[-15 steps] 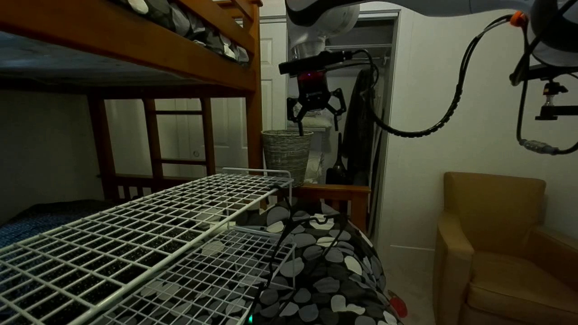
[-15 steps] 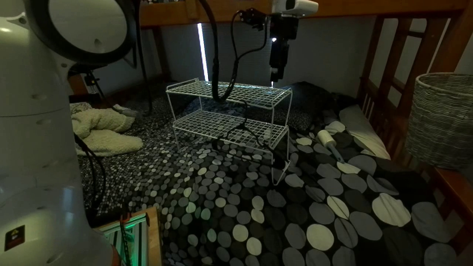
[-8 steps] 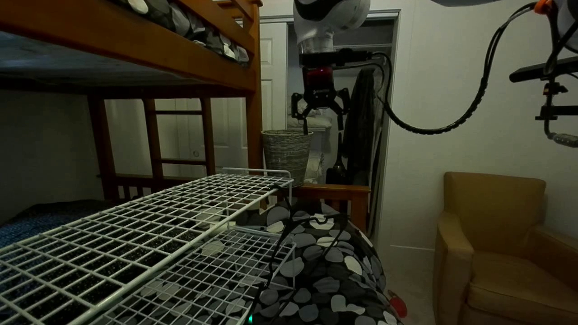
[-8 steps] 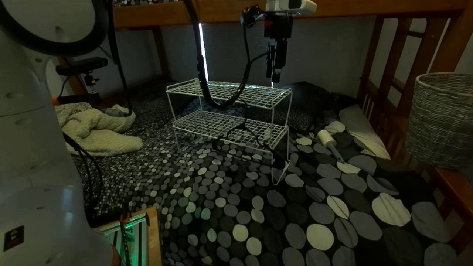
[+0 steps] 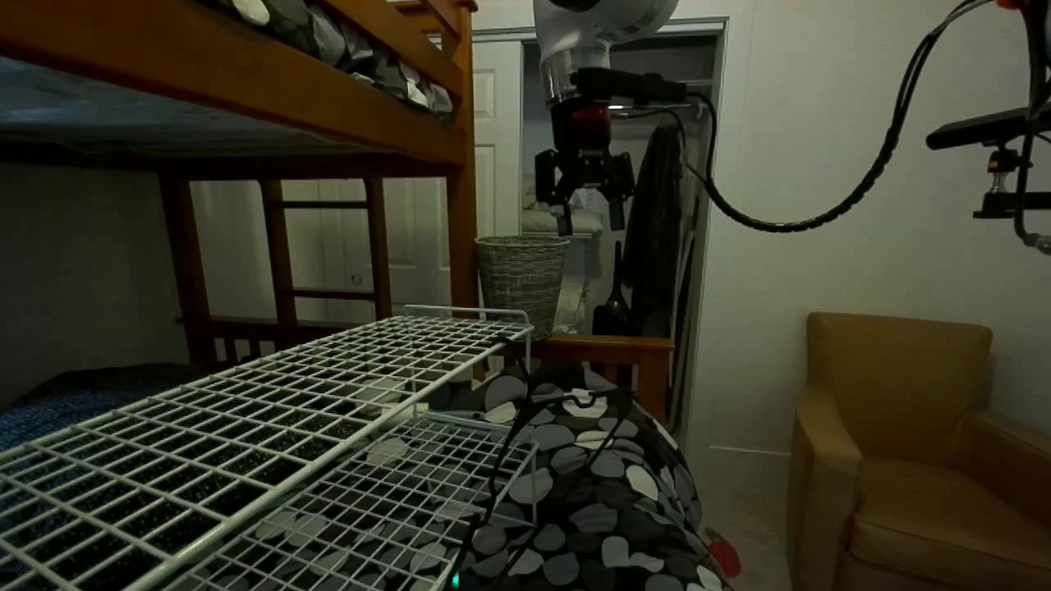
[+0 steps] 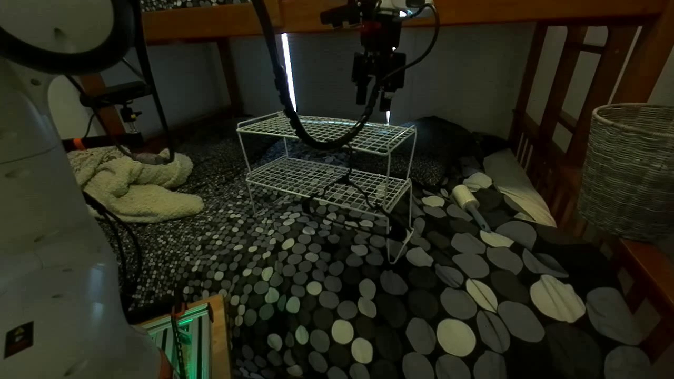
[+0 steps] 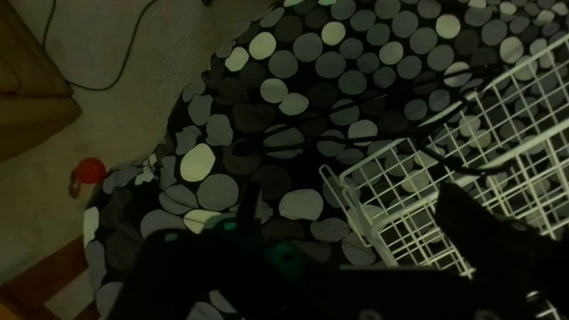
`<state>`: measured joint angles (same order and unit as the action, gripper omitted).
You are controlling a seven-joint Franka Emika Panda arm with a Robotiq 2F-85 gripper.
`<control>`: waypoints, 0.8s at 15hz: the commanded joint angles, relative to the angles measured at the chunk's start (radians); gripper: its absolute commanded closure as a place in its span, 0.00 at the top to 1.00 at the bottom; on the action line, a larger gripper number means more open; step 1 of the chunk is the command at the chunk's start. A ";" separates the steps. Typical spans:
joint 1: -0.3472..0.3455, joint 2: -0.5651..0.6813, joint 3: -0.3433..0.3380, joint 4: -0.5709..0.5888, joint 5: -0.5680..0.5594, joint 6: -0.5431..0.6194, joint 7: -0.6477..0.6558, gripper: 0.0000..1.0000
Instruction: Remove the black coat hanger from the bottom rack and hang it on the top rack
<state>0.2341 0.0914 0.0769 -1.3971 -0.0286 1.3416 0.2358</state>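
The black coat hanger (image 6: 345, 179) hangs along the front of the white two-tier wire rack, against the bottom rack (image 6: 279, 190). Its hook reaches up to the front edge of the top rack (image 5: 279, 490) and appears to catch on it. The hanger also shows in an exterior view (image 5: 530, 402) and in the wrist view (image 7: 420, 134). Its lower bar blends into the dark bed cover. My gripper (image 5: 590, 226) is open and empty. In an exterior view the gripper (image 6: 374, 102) is above the top rack. In the wrist view the gripper's (image 7: 350, 189) fingers stand wide apart.
A wooden bunk rail (image 5: 328, 90) runs overhead. A woven basket (image 6: 626, 173) stands on the bed's end rail. A white roller with a handle (image 6: 466, 200) lies right of the rack. A cream fleece (image 6: 147, 195) lies at left. The arm's cable loops before the top rack.
My gripper has turned about its vertical axis, so both fingers now show in both exterior views. It has shifted and stays open. The hanger and rack have not moved.
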 commanded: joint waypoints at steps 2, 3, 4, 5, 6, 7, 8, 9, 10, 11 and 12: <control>-0.022 -0.026 0.048 -0.014 0.001 -0.075 -0.222 1.00; -0.019 -0.025 0.056 -0.012 -0.011 -0.093 -0.267 1.00; -0.014 -0.025 0.064 -0.011 -0.033 -0.106 -0.301 1.00; -0.010 -0.027 0.073 -0.016 -0.057 -0.109 -0.334 1.00; -0.008 -0.038 0.080 -0.040 -0.086 -0.079 -0.365 1.00; -0.016 -0.006 0.077 0.008 -0.043 -0.091 -0.300 1.00; -0.015 -0.006 0.083 0.007 -0.056 -0.091 -0.322 1.00; -0.014 -0.006 0.087 0.007 -0.063 -0.091 -0.333 1.00; -0.014 -0.006 0.089 0.007 -0.066 -0.092 -0.338 1.00; -0.014 -0.006 0.089 0.007 -0.068 -0.092 -0.341 1.00; -0.014 -0.006 0.089 0.007 -0.068 -0.092 -0.343 1.00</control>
<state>0.2323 0.0824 0.1516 -1.3971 -0.0954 1.2546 -0.1085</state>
